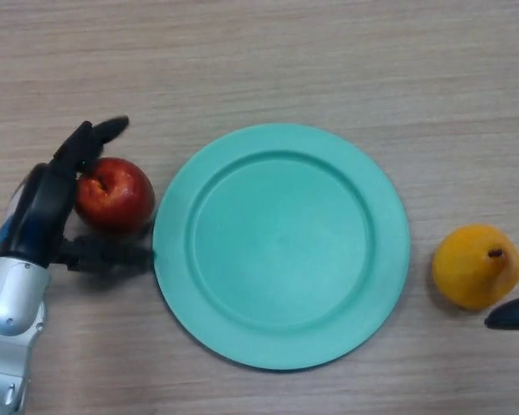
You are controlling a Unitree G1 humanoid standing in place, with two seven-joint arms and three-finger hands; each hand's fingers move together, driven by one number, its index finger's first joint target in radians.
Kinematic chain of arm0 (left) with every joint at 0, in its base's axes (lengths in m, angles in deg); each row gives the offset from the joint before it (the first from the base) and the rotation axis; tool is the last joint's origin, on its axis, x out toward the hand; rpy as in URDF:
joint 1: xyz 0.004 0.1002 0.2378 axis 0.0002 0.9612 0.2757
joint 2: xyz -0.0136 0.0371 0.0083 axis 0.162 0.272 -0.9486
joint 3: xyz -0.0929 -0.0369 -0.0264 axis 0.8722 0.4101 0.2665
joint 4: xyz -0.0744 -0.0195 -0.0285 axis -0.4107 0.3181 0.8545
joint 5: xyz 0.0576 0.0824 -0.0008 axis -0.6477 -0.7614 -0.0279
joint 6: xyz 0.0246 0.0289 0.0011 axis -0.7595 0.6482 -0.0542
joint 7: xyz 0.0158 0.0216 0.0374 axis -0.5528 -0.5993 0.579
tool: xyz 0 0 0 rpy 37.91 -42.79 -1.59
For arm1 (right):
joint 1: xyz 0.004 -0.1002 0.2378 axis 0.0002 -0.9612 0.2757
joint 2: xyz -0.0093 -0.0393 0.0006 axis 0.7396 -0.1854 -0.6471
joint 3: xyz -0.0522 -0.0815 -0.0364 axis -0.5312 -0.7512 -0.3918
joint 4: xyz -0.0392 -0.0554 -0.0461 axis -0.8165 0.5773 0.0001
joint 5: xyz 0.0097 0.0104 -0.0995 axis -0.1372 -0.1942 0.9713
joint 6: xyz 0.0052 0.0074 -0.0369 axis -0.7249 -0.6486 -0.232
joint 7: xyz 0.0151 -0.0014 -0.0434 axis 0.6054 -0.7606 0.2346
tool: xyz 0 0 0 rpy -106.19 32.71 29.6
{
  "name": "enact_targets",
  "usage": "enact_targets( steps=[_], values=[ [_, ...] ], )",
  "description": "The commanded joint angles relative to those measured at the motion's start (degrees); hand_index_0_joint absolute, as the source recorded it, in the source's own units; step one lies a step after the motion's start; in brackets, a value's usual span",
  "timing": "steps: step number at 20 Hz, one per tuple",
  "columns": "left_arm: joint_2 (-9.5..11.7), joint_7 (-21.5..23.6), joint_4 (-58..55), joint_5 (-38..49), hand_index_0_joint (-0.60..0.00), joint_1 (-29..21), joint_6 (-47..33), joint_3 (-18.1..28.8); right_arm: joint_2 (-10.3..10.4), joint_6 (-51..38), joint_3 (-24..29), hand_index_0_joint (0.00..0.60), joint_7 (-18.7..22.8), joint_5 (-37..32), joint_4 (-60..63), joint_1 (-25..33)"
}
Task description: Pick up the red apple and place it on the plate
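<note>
1. Right now your left hand point(48, 207) cups the red apple point(114, 194) from its left side: the fingers curl over the far side and the thumb reaches under the near side, so the hand is wrapped partly round the fruit. You cannot tell from this view whether the grip is firm or only resting against the skin.
2. Watch the apple itself. It sits on the table point(259, 60) just left of the plate point(281, 246), nearly touching the rim. It is round and smooth, so if you lift on a loose hold it may roll out between thumb and fingers.
3. Mind the thumb. Its tip lies right at the plate's edge, and a careless sweep to the right could catch the rim and shove the plate.
4. Clear the rim before you carry across; dragging the apple low would likely knock it free against the edge.
5. Further out, the yellow pear point(476, 266) lies right of the plate, with your right hand point(512, 313) barely showing at the frame edge. Keep that hand idle so it does not nudge the pear.
</note>
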Motion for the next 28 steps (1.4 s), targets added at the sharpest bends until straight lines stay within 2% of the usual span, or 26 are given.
enact_targets(
  steps=[1, 3, 6, 7, 9, 10, 11, 12, 13, 14, 15, 16, 17, 18, 19, 20, 21, 22, 23, 24, 28],
  values=[
    [2.5, 3.4, -4.2, 4.0, -0.6, -2.6, -3.3, 3.8, -3.5, -7.5, 4.3, 0.0, 2.8, -4.5, -3.8, 0.2],
    [3.5, 3.8, -6.9, 5.0, -0.6, -1.8, -2.4, 5.3, -5.4, -7.6, 4.3, 0.0, 4.4, -5.6, -3.9, 0.1],
    [4.6, 4.4, -14.0, 3.2, -0.6, 0.4, -2.3, 6.7, -5.7, -10.8, 3.0, 0.0, 5.8, -6.4, -3.9, -2.6],
    [4.7, 3.4, -17.1, 1.5, -0.6, 1.3, -2.1, 6.7, -6.6, -12.2, 2.2, 0.0, 6.7, -6.4, -3.9, -3.4],
    [3.3, 0.9, -25.0, 0.3, -0.6, 2.8, -1.0, 6.0, -8.8, -14.3, 1.1, 0.0, 9.3, -6.7, -3.9, -4.5],
    [2.4, -2.1, -28.8, 0.2, -0.6, 3.2, 0.5, 4.2, -10.0, -15.0, 0.7, 0.0, 10.6, -7.0, -3.9, -4.9],
    [2.1, -2.6, -29.4, 0.5, -0.5, 3.3, 0.8, 4.0, -10.1, -15.0, 0.6, 0.0, 10.8, -7.0, -3.9, -4.9],
    [0.4, -5.1, -33.1, 0.5, -0.546, 4.0, 3.0, 2.0, -10.9, -15.3, 0.2, 0.0, 11.7, -7.2, -3.9, -5.4],
    [0.0, -5.4, -33.6, 0.4, -0.446, 4.2, 3.2, 1.5, -11.1, -15.4, 0.1, 0.0, 11.9, -7.3, -3.9, -5.4],
    [-1.0, -6.2, -34.6, 0.3, -0.296, 4.5, 3.8, 0.1, -11.6, -15.6, 0.0, 0.0, 12.4, -7.4, -3.9, -5.6],
    [-2.1, -6.9, -35.1, -0.2, -0.196, 4.9, 3.9, -1.5, -12.1, -16.1, -0.2, 0.0, 13.1, -7.6, -3.9, -6.1],
    [-4.6, -8.4, -35.5, -1.3, -0.046, 6.0, 4.6, -5.3, -13.2, -17.7, -0.4, 0.0, 14.5, -8.2, -3.9, -7.6],
    [-4.8, -8.6, -35.3, -1.6, -0.146, 6.1, 4.6, -5.8, -13.4, -17.9, -0.4, 0.0, 14.8, -8.3, -3.9, -7.9],
    [-5.3, -9.2, -34.6, -2.5, -0.296, 6.3, 4.4, -7.0, -13.8, -18.4, -0.2, 0.0, 15.3, -8.5, -3.9, -8.4],
    [-5.7, -10.4, -33.5, -3.5, -0.196, 6.3, 4.0, -8.3, -14.0, -19.0, 0.0, 0.0, 15.8, -8.6, -3.9, -9.1],
    [-6.9, -12.8, -30.7, -5.3, -0.047, 5.8, 3.2, -10.7, -13.6, -19.9, 0.5, 0.0, 16.1, -8.2, -3.9, -10.5],
    [-7.1, -12.8, -30.2, -5.6, -0.146, 5.7, 2.7, -11.0, -13.5, -19.9, 0.6, 0.0, 16.0, -8.1, -3.9, -10.6],
    [-7.5, -12.7, -28.3, -6.1, -0.098, 5.1, 0.8, -12.0, -12.7, -19.9, 1.0, 0.0, 15.6, -7.8, -3.9, -10.9],
    [-7.9, -11.9, -27.4, -1.7, -0.003, 4.4, 0.8, -13.4, -11.8, -19.9, 1.5, 0.0, 15.0, -7.0, -3.9, -11.3],
    [-8.0, -11.6, -29.2, 3.1, 0.0, 4.6, 3.4, -14.0, -11.8, -19.9, 1.3, 0.0, 15.1, -6.5, -3.9, -11.4],
    [-8.0, -12.9, -37.3, 10.9, 0.0, 5.4, 12.8, -13.5, -12.2, -21.4, 1.1, 0.0, 15.8, -5.7, -3.9, -12.9]
  ],
)
